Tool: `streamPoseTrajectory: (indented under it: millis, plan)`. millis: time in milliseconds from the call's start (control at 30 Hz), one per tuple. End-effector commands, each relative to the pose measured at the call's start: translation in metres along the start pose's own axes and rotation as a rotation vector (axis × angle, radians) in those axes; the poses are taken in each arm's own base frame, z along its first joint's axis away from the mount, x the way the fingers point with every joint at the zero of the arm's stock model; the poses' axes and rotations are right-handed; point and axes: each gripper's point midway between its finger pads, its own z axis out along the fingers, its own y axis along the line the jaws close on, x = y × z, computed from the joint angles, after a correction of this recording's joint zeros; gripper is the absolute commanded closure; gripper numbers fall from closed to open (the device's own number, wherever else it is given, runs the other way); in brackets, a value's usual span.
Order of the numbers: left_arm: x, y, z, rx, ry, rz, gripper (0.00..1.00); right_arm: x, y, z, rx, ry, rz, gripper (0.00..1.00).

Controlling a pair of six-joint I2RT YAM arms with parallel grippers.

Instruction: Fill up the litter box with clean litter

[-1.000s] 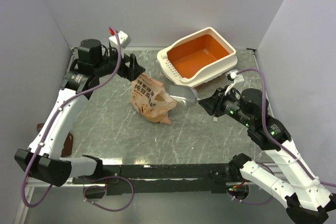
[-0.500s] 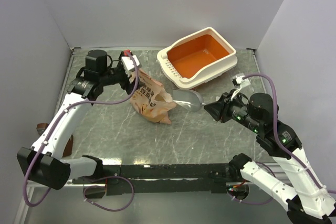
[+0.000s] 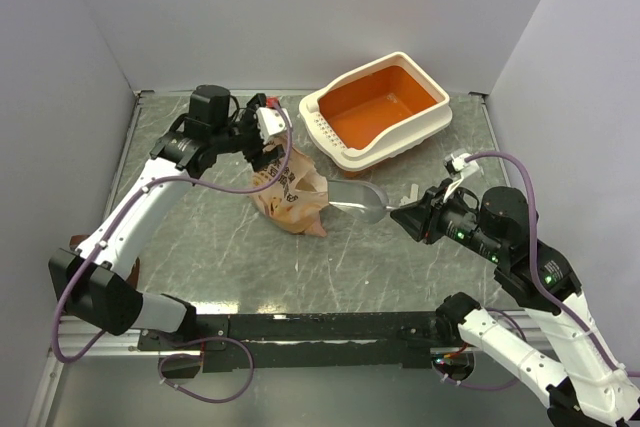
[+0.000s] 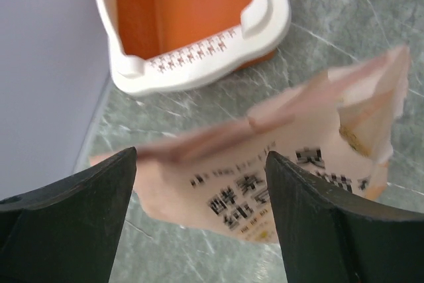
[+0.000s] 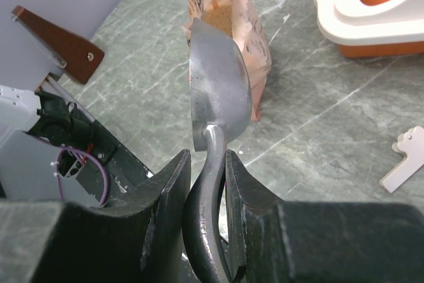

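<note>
The litter box [image 3: 381,107] stands at the back right, orange inside and with nothing in it, and shows again in the left wrist view [image 4: 192,64] and the right wrist view [image 5: 344,21]. A pink printed paper bag [image 3: 290,195] lies mid-table with its mouth toward the right. Tan grainy clean litter [image 5: 219,22] shows inside that mouth. My left gripper [image 3: 268,143] hovers open over the bag's back end, the bag [image 4: 265,183] seen between its fingers [image 4: 318,217]. My right gripper [image 5: 207,164] is shut on the handle of a grey metal scoop [image 5: 220,87], whose bowl [image 3: 358,199] points at the bag's mouth.
A small white plastic piece [image 5: 405,164] lies on the table to the right of the scoop. A brown wooden piece [image 5: 58,39] sits at the table's left edge. Grey walls close in the back and both sides.
My left gripper has come down lower over the bag's back end. My right arm has drawn back toward the near side, the scoop going with it.
</note>
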Motion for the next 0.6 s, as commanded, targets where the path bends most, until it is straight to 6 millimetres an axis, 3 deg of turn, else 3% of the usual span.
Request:
streamPoseTrajectory:
  millis: [0,233,567]
  plan:
    - [-0.051,0.015,-0.013,-0.081,-0.045,0.136,0.17,-0.012,0.009,-0.008,-0.042,-0.067,-0.031,1.0]
    - [-0.065,0.011,-0.023,-0.107,-0.018,0.195,0.19,-0.012,0.01,-0.01,-0.046,-0.065,-0.037,1.0]
    - [-0.044,0.004,-0.014,-0.034,0.058,0.2,0.19,-0.011,0.013,-0.011,-0.061,-0.067,-0.04,1.0]
